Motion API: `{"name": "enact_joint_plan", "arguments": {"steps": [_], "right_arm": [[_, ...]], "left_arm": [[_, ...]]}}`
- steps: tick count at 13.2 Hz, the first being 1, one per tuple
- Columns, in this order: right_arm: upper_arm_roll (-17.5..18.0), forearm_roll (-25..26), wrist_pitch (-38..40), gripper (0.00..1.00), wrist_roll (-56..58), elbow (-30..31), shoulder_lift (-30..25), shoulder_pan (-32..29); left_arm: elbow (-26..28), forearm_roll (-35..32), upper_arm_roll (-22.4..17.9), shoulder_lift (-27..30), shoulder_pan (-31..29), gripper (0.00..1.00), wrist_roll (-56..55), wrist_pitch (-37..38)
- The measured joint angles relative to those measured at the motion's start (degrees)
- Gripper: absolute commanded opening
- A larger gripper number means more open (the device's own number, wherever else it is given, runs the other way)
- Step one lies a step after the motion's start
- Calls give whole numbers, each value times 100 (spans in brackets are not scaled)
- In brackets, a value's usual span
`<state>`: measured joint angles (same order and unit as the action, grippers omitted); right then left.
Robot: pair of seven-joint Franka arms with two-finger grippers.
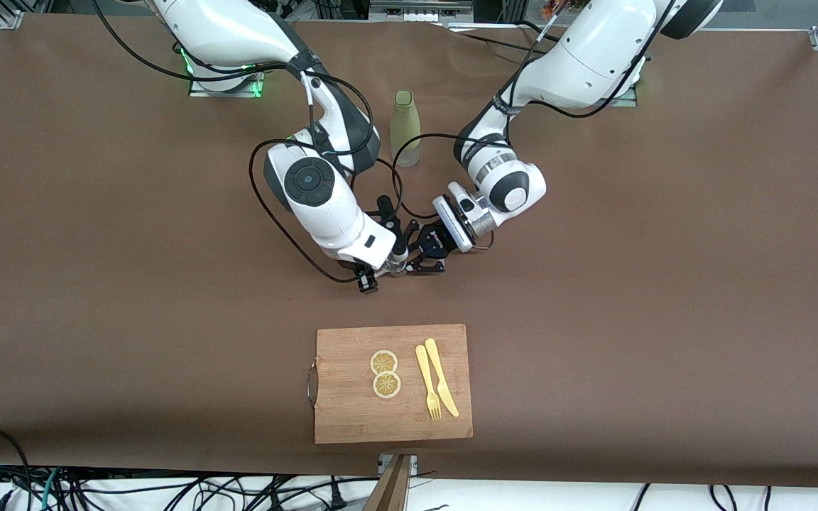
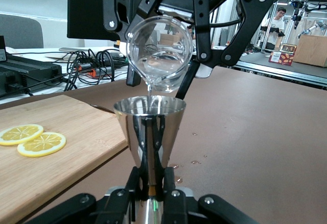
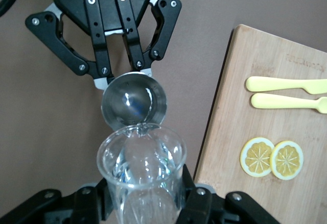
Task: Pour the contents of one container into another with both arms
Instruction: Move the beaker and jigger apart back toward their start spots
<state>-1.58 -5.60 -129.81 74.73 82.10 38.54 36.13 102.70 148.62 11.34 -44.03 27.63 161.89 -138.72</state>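
My left gripper (image 2: 152, 175) is shut on the narrow waist of an upright steel jigger (image 2: 149, 127), held over the brown table between the green bottle and the cutting board. My right gripper (image 3: 145, 198) is shut on a clear glass beaker (image 3: 145, 173). That beaker (image 2: 160, 50) is tipped above the jigger, spout down, and a thin stream of water (image 2: 149, 89) runs into the cup. In the right wrist view the jigger's open mouth (image 3: 134, 101) sits just under the beaker's lip. In the front view the left gripper (image 1: 423, 259) and the right gripper (image 1: 380, 273) meet close together.
A pale green bottle (image 1: 405, 128) stands on the table between the arms, farther from the front camera than the grippers. A wooden cutting board (image 1: 352, 411) lies nearer, bearing two lemon slices (image 1: 385, 372) and a yellow fork and knife (image 1: 436, 387). Water drops (image 2: 195, 162) dot the table beside the jigger.
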Motion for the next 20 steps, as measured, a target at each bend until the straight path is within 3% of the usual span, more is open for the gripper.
{"name": "enact_joint_plan", "arguments": {"steps": [6, 10, 16, 20], "right_arm": [[-77, -1213, 0, 40, -77, 92, 9, -79], [-87, -1551, 1, 40, -82, 133, 10, -256], [-10, -2701, 348, 40, 105, 390, -152, -1105], [79, -4022, 1174, 43, 1316, 625, -232, -2006]], "left_arm": [[-10, 0, -12, 0, -2, 0, -3, 0], [-7, 0, -13, 0, -185, 0, -8, -6], [216, -309, 852, 16, -1608, 0, 20, -18], [648, -1272, 1510, 84, -2765, 0, -126, -27]]}}
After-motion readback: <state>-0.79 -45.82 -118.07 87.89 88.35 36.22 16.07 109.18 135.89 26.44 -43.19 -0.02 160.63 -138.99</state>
